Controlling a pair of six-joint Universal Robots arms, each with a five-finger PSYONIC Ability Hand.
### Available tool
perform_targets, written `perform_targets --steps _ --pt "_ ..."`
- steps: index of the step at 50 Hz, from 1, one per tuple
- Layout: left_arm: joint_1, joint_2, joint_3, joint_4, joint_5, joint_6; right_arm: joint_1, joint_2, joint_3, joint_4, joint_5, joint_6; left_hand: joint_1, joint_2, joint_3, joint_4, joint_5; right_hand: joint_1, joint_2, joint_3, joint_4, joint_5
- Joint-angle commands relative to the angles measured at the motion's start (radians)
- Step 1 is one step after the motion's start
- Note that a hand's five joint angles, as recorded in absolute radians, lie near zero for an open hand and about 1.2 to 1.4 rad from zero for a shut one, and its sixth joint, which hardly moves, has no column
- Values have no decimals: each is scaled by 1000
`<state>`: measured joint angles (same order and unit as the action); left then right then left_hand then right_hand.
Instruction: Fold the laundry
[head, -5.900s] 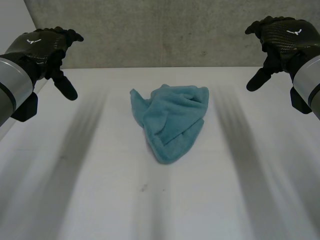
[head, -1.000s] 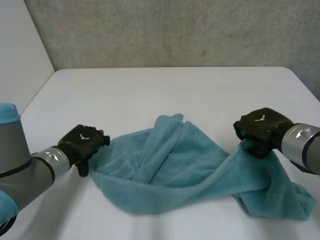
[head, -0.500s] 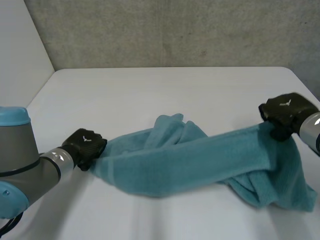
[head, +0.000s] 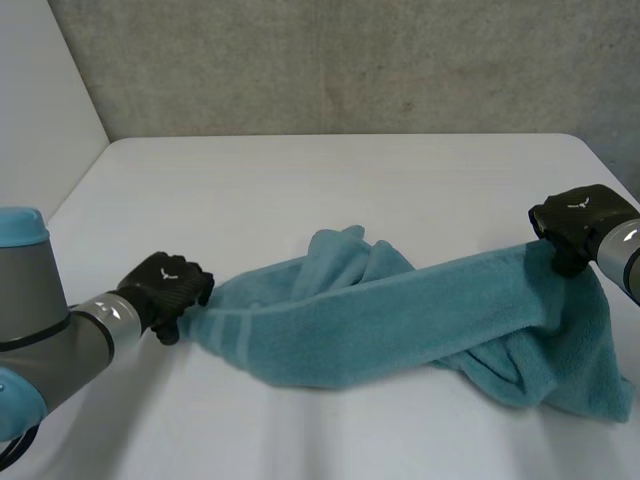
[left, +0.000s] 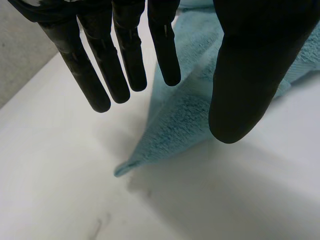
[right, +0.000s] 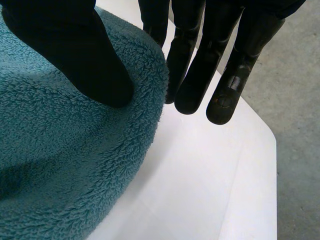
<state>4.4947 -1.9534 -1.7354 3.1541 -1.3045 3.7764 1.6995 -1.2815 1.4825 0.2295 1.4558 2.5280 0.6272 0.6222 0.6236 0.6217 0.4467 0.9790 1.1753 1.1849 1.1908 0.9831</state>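
A teal towel (head: 400, 310) lies stretched across the white table (head: 300, 180) between my two hands, bunched in the middle and hanging in folds at its right end. My left hand (head: 165, 288) is at the towel's left corner. In the left wrist view its fingers (left: 125, 55) are straight and stand apart from the thumb, with the towel corner (left: 175, 130) lying flat on the table under them. My right hand (head: 575, 222) holds the towel's right end raised off the table. Its thumb (right: 75, 55) presses the towel (right: 60, 165) against its fingers (right: 195, 65) at the edge.
A grey concrete wall (head: 350, 60) runs behind the table and a white panel (head: 40, 100) stands at the left. My right hand is close to the table's right edge (right: 275, 150). Bare table lies in front of and behind the towel.
My right hand has pulled the towel's end to the right and upward, drawing the towel into a long band. My left hand closed at the left corner, then its fingers straightened again.
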Motion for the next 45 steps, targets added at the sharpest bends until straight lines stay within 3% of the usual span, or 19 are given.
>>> perform_targets --steps 1,6,10,16,19,21,22,23,24,26,28,29,33,37,45 --pt "-2 -61 3 4 -1 0 0 -1 4 -4 0 3 88 93 92 94 94 417 221 211 205 239" --pt "-2 -87 20 9 -1 0 0 -1 -1 -7 0 3 267 272 271 273 273 417 221 211 205 239" --pt "-6 -101 42 72 1 -1 0 -4 -21 -24 0 6 768 773 771 773 774 417 221 211 205 239" --pt "-23 -98 119 202 -2 -14 14 -4 -144 -152 27 61 769 774 773 775 775 417 221 211 205 239" --pt "-49 -84 243 282 -30 -76 20 -4 -212 -197 49 83 769 774 773 775 775 417 221 211 205 239" --pt "-75 -67 430 348 -115 -197 40 -3 -374 -312 101 139 769 774 773 775 775 417 221 211 205 239" --pt "-75 -67 431 348 -116 -198 40 -2 -375 -312 101 140 769 774 773 775 775 417 221 211 205 239" --pt "-75 -59 526 378 -172 -263 46 -4 -449 -391 129 173 769 774 773 775 775 417 221 211 205 239" --pt "-75 -59 527 379 -173 -264 51 -6 -505 -480 152 198 769 774 773 775 775 417 221 211 205 239" --pt "-71 -49 679 449 -252 -369 57 -12 -533 -580 173 218 769 774 773 775 775 417 221 211 205 239" --pt "-71 -42 730 484 -275 -397 57 -22 -538 -676 195 224 769 774 773 775 775 417 221 211 205 239" --pt "-69 -33 752 512 -283 -405 58 -36 -535 -750 207 222 769 774 773 775 775 417 221 211 205 239" --pt "-58 -10 752 543 -291 -406 62 -72 -482 -789 209 216 769 774 773 775 775 417 221 211 205 239" --pt "-40 8 708 544 -288 -414 63 -105 -351 -722 178 215 769 774 773 775 775 417 221 211 205 239" --pt "-11 39 369 552 -274 -412 60 -121 -18 -582 86 209 769 774 773 775 775 417 221 211 205 239"
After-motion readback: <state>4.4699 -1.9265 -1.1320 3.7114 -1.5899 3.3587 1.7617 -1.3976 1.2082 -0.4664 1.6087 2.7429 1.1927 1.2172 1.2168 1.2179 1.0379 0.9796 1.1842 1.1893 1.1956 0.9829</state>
